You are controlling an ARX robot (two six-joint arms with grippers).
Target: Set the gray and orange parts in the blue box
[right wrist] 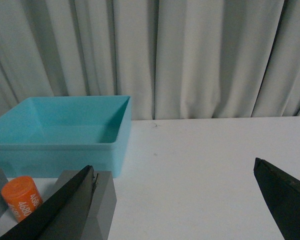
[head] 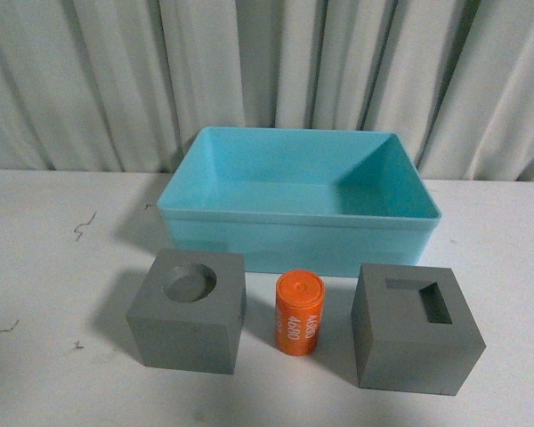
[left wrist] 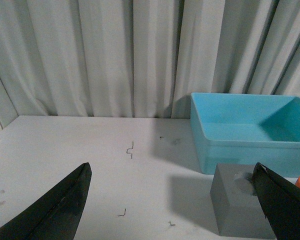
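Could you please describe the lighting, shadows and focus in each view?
Front view: soft, even light, no glare; blue box and round-recess cube cast faint shadows leftward. Left wrist view: left gripper dark, soft-edged. Right wrist view: right gripper likewise.

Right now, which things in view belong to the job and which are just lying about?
Job: round-recess cube, slotted cube, orange cylinder, blue box.
Lying about: small scraps on the table, curtain behind.
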